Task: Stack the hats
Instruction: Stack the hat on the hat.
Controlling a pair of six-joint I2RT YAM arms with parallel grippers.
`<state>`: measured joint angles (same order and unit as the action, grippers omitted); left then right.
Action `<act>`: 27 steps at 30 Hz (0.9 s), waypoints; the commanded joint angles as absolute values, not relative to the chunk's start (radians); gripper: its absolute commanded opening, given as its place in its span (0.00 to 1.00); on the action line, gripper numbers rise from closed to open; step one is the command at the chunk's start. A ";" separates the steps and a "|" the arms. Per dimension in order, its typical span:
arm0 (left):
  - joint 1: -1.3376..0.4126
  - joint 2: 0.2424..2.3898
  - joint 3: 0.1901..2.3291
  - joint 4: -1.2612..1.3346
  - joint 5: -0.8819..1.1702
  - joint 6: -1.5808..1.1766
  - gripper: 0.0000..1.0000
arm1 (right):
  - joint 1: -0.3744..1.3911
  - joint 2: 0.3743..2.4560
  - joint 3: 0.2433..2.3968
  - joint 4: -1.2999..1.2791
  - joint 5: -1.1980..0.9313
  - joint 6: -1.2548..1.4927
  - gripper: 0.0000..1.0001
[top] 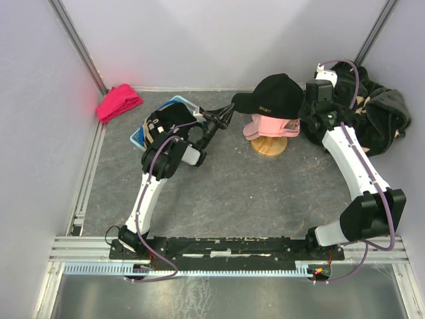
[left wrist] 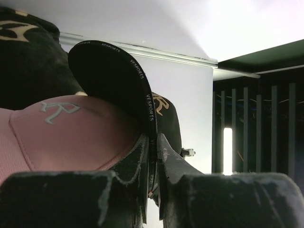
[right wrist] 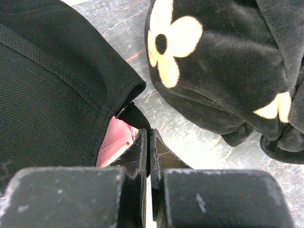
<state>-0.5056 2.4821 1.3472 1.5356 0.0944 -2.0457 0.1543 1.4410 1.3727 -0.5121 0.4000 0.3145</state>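
The soft black baseball cap with small white lettering (top: 279,93) is held in the air over the pink baseball cap (top: 269,125), which is on a round wooden stand (top: 269,146) at the far middle of the grey table (top: 252,199). The left gripper (left wrist: 153,137) pinches the black brim edge-on, probably to steer the crown square over the pink one. The right gripper (right wrist: 146,133) has its fingers pressed together at the cap's rear edge. I cannot tell whether they nip the strap. The two hats are not stacked yet. Under the left arm lies a light blue tray with at least one dark cap (top: 166,119) in it, partly hidden, likely waiting its turn. Apart from these are one red-pink cloth bundle (top: 119,101) and one black plush fabric with beige flowers (top: 372,109).
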 commanded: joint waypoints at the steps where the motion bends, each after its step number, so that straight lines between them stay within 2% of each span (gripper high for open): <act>1: -0.464 2.483 1.279 1.689 0.015 -2.083 0.03 | 0.130 1.399 1.390 -0.518 0.626 0.234 0.01; 7: -0.449 2.452 1.225 1.702 0.003 -2.062 0.03 | 0.128 1.380 1.362 -0.480 0.721 0.193 0.01; 15: -0.427 2.416 1.144 1.709 -0.007 -2.032 0.03 | 0.117 1.392 1.317 -0.475 0.734 0.208 0.01; 27: -0.408 2.400 1.037 1.731 -0.001 -2.006 0.03 | 0.093 1.386 1.247 -0.466 0.568 0.295 0.02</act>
<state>-0.5014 2.3596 1.1244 1.5398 0.1390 -1.9831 0.1570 1.4307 1.2705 -0.4175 0.4625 0.3111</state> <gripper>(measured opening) 0.146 0.027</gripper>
